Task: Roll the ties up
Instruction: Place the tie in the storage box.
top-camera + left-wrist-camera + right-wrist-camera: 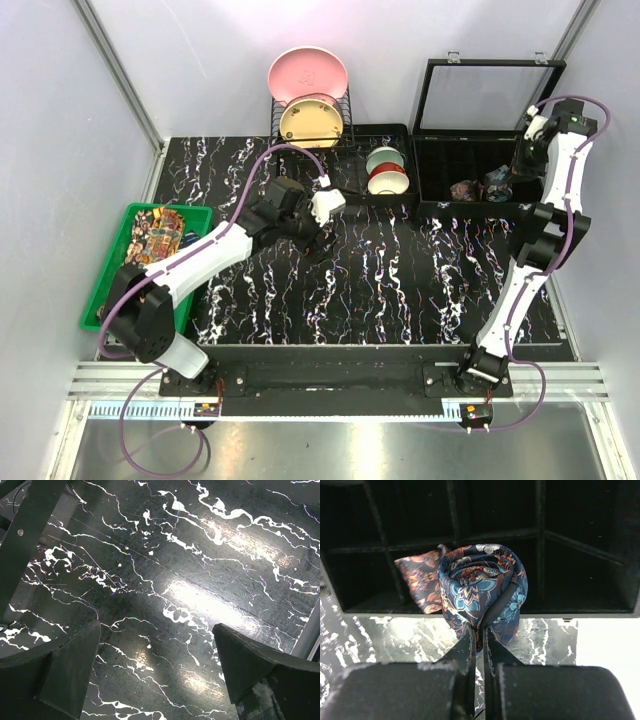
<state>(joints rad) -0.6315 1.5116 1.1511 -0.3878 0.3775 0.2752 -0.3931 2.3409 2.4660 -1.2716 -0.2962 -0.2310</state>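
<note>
In the right wrist view, my right gripper is shut on the lower edge of a rolled dark blue tie, a coil with teal and reddish motifs. It hangs at the front rim of the black compartment box. A second rolled tie, brownish orange, sits in a compartment behind it to the left. From above, the right gripper is over the box beside both coils. Unrolled yellow-orange paisley ties lie in the green bin. My left gripper stands wide open over bare marble tabletop, its place from above.
The black box stands at the back right with its lid up. A dish rack holds a pink and a yellow plate, with stacked bowls beside it. The green bin sits at the table's left edge.
</note>
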